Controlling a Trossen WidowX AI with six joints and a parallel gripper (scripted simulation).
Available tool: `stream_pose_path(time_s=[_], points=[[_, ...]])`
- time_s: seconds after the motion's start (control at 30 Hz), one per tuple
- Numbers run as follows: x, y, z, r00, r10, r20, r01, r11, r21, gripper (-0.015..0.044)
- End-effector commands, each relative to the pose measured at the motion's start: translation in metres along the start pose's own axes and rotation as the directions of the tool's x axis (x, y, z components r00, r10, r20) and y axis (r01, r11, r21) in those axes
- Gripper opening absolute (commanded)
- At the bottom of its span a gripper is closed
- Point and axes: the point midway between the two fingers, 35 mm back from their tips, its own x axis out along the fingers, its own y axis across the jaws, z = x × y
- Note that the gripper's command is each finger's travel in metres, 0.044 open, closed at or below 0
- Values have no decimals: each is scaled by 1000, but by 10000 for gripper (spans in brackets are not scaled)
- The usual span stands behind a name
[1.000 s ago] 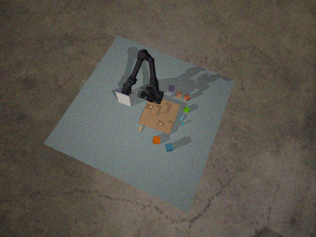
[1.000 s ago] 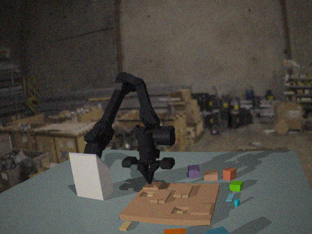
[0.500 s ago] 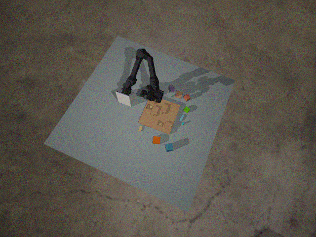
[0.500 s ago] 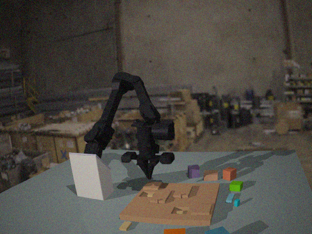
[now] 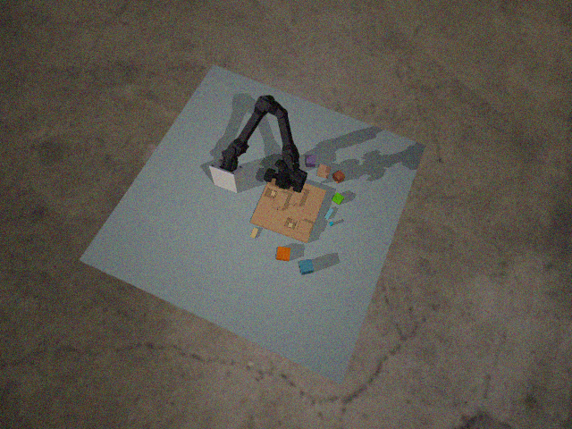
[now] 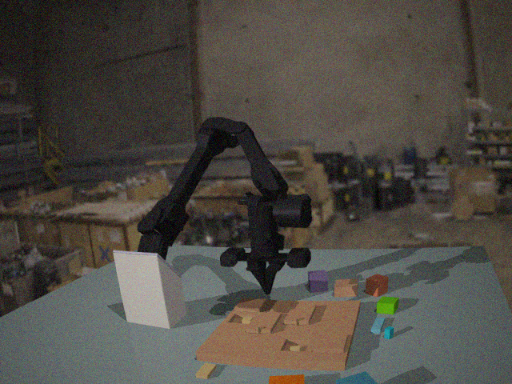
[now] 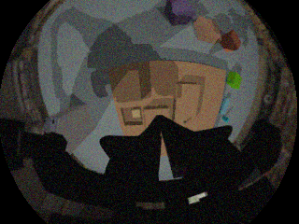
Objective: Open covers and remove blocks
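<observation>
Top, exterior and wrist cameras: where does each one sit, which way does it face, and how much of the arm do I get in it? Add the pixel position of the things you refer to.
Top: high above the table, looking down on the board point(image 5: 298, 207) point(image 6: 281, 351) point(image 7: 212, 103); the whole arm shows, with the gripper over the board's edge.
Exterior: low beyond the board's near edge, looking across it toward the arm and warehouse wall; arm and shut gripper point(image 6: 267, 292) show.
Wrist: on the hand, looking past its dark fingers at the board and table.
Top and exterior share the orange block point(image 5: 282, 253) point(image 6: 286, 379); wrist lacks it.
</observation>
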Motion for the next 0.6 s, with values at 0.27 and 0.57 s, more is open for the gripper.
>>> stream_pose_path(time_s=[0.27,0.57], points=[[-4,-36,-18,1000,-1,-4,1,1000,-7,0],[-4,-36,-18,1000,-1,-4,1,1000,-7,0]])
